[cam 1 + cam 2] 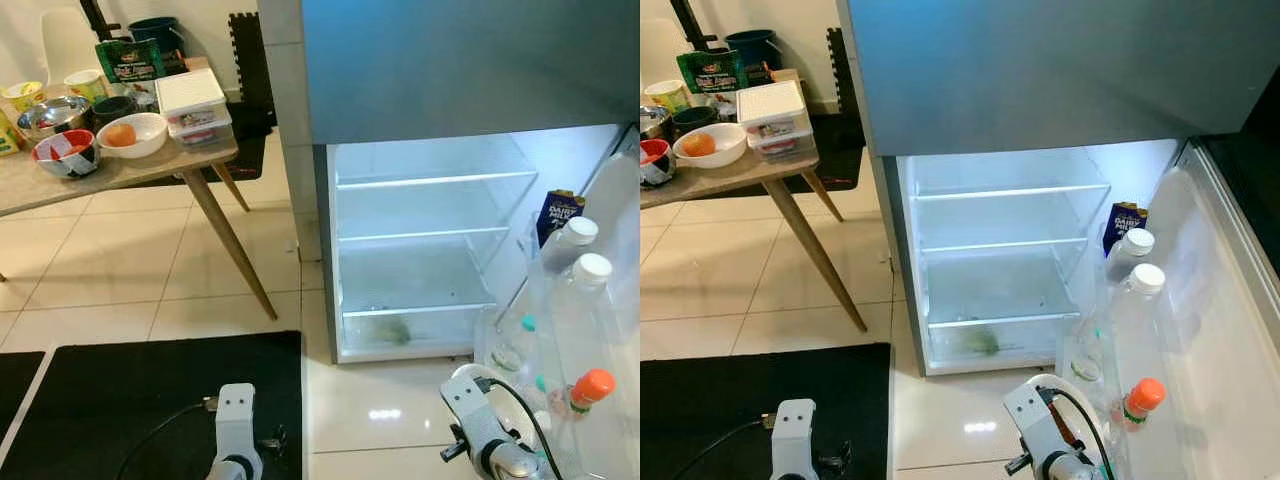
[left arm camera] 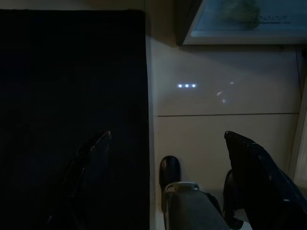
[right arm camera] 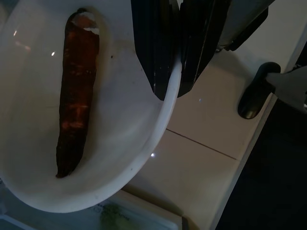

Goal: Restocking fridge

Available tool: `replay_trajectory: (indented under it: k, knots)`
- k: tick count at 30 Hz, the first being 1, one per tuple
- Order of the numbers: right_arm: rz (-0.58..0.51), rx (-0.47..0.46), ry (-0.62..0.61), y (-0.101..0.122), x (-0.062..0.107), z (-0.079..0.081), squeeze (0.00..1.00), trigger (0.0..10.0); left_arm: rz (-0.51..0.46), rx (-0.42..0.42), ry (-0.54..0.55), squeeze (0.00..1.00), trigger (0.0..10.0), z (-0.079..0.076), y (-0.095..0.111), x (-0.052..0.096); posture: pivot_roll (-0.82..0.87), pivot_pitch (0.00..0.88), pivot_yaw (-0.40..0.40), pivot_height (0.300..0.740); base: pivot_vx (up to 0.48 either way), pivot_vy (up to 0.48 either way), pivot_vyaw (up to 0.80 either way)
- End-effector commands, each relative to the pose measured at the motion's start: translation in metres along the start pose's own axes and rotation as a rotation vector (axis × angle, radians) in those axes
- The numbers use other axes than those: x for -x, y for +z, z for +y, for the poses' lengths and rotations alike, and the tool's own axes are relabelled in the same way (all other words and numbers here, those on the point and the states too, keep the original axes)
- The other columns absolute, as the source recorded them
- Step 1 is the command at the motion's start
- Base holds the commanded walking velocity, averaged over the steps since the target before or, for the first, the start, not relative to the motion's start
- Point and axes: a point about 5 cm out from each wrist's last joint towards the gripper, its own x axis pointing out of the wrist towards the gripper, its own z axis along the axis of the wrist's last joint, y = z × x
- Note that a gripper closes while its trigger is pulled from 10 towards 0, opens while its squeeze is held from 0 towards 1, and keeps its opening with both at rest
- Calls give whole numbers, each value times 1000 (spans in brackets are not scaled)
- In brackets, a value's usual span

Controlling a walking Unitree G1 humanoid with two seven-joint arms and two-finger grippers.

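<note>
So the right gripper (image 3: 168, 79) has its jaws pinching the rim of a shallow white round plate (image 3: 120, 158), and a long dark-orange carrot (image 3: 74, 105) lies on it, long axis running away from the jaws toward the plate's far side. The open silver fridge (image 1: 420, 250) sits centre-right in the left eye view, shelves bare, a green vegetable (image 1: 392, 330) in the bottom drawer. My guess: the plate goes forward and up onto a glass shelf (image 1: 415, 305), plenty of room there. Watch the door rack at lower right, with its clear white-capped bottles (image 1: 590, 285) and an orange-capped bottle (image 1: 588, 390) just beside that arm. The left gripper (image 2: 168, 148) hangs low, jaws spread, over the black floor mat (image 1: 110, 400) edge. The wooden bench (image 1: 120, 170) with bowls sits upper left.
</note>
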Motion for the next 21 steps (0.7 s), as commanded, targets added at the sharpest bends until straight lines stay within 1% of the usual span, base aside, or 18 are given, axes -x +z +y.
replay_trajectory:
  k: [1,10,21]
  knots:
    - [7,-7,2,-3,1,2,0,10000,13,-12,12,0,10000,5,-3,2,50,114,38,740,292,0,0]
    - [-28,-20,8,3,-1,3,0,10000,10,-15,11,0,10000,5,-2,1,46,109,41,740,293,0,0]
    - [-35,-22,4,4,-1,2,0,10000,10,-20,5,0,10000,4,-1,1,49,110,46,740,291,0,0]
